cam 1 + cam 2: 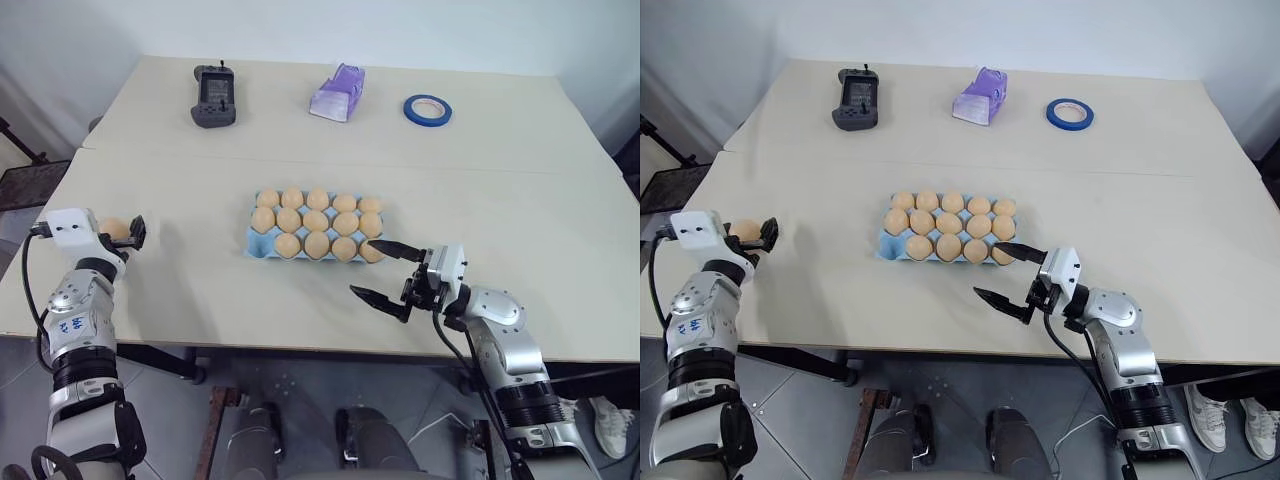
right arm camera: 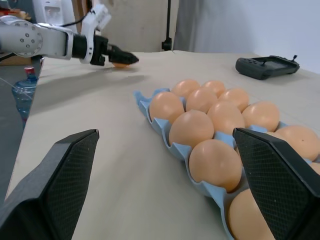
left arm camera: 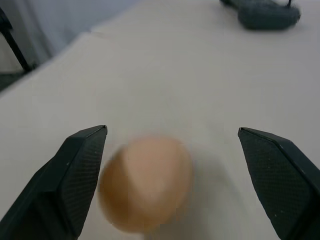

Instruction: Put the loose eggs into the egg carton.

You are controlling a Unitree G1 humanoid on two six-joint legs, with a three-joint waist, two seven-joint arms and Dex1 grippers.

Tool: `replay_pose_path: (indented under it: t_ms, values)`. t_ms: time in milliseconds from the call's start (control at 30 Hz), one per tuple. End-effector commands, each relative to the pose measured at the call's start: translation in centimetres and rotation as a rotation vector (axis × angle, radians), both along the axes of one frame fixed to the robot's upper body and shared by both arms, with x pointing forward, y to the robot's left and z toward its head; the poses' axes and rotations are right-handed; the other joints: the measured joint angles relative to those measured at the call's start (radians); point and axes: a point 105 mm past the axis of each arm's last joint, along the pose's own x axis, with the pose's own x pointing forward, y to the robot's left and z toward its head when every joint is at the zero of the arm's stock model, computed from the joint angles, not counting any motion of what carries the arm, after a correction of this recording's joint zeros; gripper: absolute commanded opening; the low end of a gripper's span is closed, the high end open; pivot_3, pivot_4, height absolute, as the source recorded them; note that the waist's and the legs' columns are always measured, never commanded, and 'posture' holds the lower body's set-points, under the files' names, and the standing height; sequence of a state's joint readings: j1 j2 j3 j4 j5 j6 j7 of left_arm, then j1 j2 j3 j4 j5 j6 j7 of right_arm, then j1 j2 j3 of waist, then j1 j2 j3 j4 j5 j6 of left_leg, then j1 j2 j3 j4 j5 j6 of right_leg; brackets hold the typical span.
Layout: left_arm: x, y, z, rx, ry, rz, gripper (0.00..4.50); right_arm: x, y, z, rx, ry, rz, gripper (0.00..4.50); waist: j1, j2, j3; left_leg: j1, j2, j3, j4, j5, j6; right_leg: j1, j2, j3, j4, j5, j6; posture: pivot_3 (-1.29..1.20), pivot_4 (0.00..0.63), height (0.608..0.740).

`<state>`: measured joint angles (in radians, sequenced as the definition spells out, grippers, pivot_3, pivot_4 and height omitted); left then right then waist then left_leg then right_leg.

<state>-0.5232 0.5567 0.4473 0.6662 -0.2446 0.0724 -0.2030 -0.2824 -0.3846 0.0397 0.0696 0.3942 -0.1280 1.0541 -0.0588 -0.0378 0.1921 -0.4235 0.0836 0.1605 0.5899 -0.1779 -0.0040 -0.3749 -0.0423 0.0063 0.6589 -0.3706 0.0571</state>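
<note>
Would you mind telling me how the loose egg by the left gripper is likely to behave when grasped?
The loose egg looks smooth and rounded, so it may slip or roll on the flat table if one finger nudges it first. It is probably fragile, so the open left gripper should close gently.

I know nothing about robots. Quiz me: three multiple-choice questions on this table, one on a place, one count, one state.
1. Where is the loose egg? A beside the blue tape; B between the left gripper's jaws; C on the controller.
2. How many egg carton cups are empty? A one; B three; C five.
3. The right gripper's jaws are: A shut on an egg; B open, empty; C shut on the tape.
Answers: B, egg sits between them; A, only the near-left corner cup is bare; B, nothing between them.
</note>
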Motion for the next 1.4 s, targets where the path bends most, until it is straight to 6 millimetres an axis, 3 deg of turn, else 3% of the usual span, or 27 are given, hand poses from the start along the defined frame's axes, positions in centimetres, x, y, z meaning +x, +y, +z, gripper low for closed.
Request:
replay_pose_path:
  t_ms: [33, 267, 400, 500, 600, 733, 800, 900, 1000, 1167, 1300, 1400]
  values:
    - [-0.1, 0.9, 1.4, 0.032, -0.037, 0.009, 4.07, -0.3, -0.2, 1.1, 0.011, -0.047, -0.014, 4.50, 0.001, 0.000, 0.000, 0.000, 0.000, 0.000, 0.000, 0.000, 0.000, 0.000, 0.000, 0.000, 0.000, 0.000, 0.000, 0.00, 0.150, 0.740]
    - [-0.5, 0.0, 0.8, 0.051, -0.041, -0.065, 2.02, -0.5, -0.4, 0.7, 0.011, -0.036, -0.033, 4.50, 0.003, 0.000, 0.000, 0.000, 0.000, 0.000, 0.000, 0.000, 0.000, 0.000, 0.000, 0.000, 0.001, 0.000, 0.000, 0.00, 0.150, 0.740]
    - [-0.6, -2.1, 2.4, 0.112, -0.114, -0.193, 2.02, -0.5, -0.7, 0.4, 0.005, -0.030, -0.043, 4.50, 0.003, 0.000, 0.000, 0.000, 0.000, 0.000, 0.000, 0.000, -0.001, 0.000, 0.000, 0.000, 0.001, 0.000, 0.000, 0.00, 0.150, 0.740]
    - [-0.5, -7.4, 4.3, 0.188, -0.185, -0.467, 2.02, -0.4, -1.0, 0.2, -0.002, -0.027, -0.055, 4.50, 0.005, 0.000, 0.000, 0.000, 0.000, 0.000, 0.000, 0.000, -0.001, 0.000, -0.001, 0.000, 0.001, 0.000, 0.000, 0.00, 0.150, 0.740]
    - [-1.4, -14.3, 5.8, 0.261, -0.237, -0.809, 2.02, -0.3, -1.2, 0.0, -0.008, -0.024, -0.060, 4.50, 0.015, 0.000, 0.000, 0.000, -0.001, 0.000, 0.000, 0.000, -0.001, 0.001, -0.002, -0.001, 0.000, 0.000, 0.000, 0.00, 0.150, 0.740]
    - [-1.6, -18.2, 4.7, 0.328, -0.173, -0.999, 2.02, -0.2, -1.3, -0.1, -0.010, -0.022, -0.062, 4.50, 0.011, 0.000, 0.000, 0.000, -0.001, 0.001, 0.000, 0.000, -0.001, 0.001, -0.001, 0.000, 0.000, 0.000, 0.000, 0.00, 0.150, 0.740]
    - [-1.0, -19.1, 4.3, 0.329, -0.151, -1.030, 2.02, -0.2, -1.3, -0.2, -0.007, -0.023, -0.064, 4.50, 0.003, 0.000, 0.000, 0.001, -0.001, 0.001, 0.000, 0.000, -0.001, 0.001, 0.000, 0.001, 0.001, 0.000, 0.000, 0.00, 0.150, 0.740]
    - [-0.3, -19.2, 4.2, 0.312, -0.143, -1.028, 2.02, -0.3, -1.3, -0.3, -0.003, -0.025, -0.067, 4.50, 0.000, 0.000, 0.000, 0.001, 0.000, 0.000, 0.000, 0.001, -0.001, 0.000, 0.001, 0.001, 0.001, 0.000, 0.000, 0.00, 0.150, 0.740]
    - [0.0, -18.8, 4.3, 0.293, -0.148, -1.010, 2.85, -0.4, -1.4, -0.3, 0.004, -0.028, -0.081, 4.50, 0.001, 0.000, 0.000, 0.000, 0.000, 0.000, 0.000, 0.002, 0.001, 0.000, 0.001, 0.001, 0.001, 0.000, 0.000, 0.00, 0.150, 0.740]
    - [-1.3, -18.2, 4.5, 0.286, -0.159, -1.049, 4.46, -0.7, -1.5, -0.5, 0.009, -0.024, -0.096, 4.50, 0.001, 0.000, 0.000, 0.000, 0.000, 0.000, 0.001, 0.001, 0.001, 0.000, 0.000, 0.001, 0.001, 0.000, 0.000, 0.00, 0.150, 0.740]
    - [-2.9, -16.6, 4.5, 0.299, -0.141, -1.066, 4.49, -0.9, -1.7, -0.6, 0.009, -0.019, -0.105, 4.50, -0.001, 0.000, 0.000, 0.000, 0.000, -0.001, 0.001, 0.001, -0.001, 0.000, 0.000, 0.000, 0.002, 0.000, 0.000, 0.00, 0.150, 0.740]
    - [-4.6, -14.1, 3.9, 0.328, -0.081, -1.043, 4.49, -1.0, -2.0, -0.8, -0.003, -0.016, -0.108, 4.50, -0.005, 0.000, 0.000, 0.000, 0.001, -0.001, 0.000, 0.001, -0.002, 0.000, 0.000, 0.000, 0.002, 0.000, -0.001, 0.00, 0.150, 0.740]
